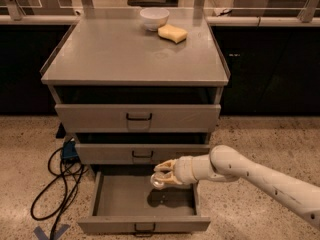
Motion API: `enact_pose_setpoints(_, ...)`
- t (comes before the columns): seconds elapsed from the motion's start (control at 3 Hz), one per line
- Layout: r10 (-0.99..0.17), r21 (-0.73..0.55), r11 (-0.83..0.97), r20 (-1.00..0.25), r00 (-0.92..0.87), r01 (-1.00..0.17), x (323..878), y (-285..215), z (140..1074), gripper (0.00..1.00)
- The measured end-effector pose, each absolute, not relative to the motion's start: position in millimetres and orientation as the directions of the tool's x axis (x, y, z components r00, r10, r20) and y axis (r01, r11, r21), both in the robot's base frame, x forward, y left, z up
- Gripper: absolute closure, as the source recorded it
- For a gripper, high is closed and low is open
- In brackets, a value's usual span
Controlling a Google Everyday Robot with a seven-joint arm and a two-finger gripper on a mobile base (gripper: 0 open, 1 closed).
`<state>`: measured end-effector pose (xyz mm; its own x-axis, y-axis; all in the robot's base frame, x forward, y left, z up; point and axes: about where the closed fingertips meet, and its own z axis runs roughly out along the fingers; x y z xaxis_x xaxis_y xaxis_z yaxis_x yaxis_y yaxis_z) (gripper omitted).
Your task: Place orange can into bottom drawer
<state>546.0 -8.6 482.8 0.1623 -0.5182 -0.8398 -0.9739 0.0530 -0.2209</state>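
Note:
The bottom drawer [144, 224] of the grey cabinet [135, 54] is pulled open, its shallow tray bare inside. My gripper [164, 173] reaches in from the right on a white arm and hangs just above the drawer's middle, casting a shadow on the tray floor. It is shut on the orange can [157, 182], whose shiny silver end shows below the fingers [166, 165]; most of the can's label is hidden by them. The can is held above the tray floor, not resting on it.
The two upper drawers are closed. A white bowl [154, 18] and a yellow sponge [172, 33] sit at the back of the cabinet top. Black cables [55, 194] and a blue box [69, 149] lie on the speckled floor to the left.

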Motion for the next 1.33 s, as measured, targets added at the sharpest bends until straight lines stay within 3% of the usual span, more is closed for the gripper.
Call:
enact_pose_setpoints(0.67,-0.645,-0.283,0.098,-0.748,0.156,-0.954,556,-43,377,1.0)
enact_pose_setpoints(1.33,-0.711,-0.368,0.144,-0.684,0.163,-0.919,576,-54,362,1.0)
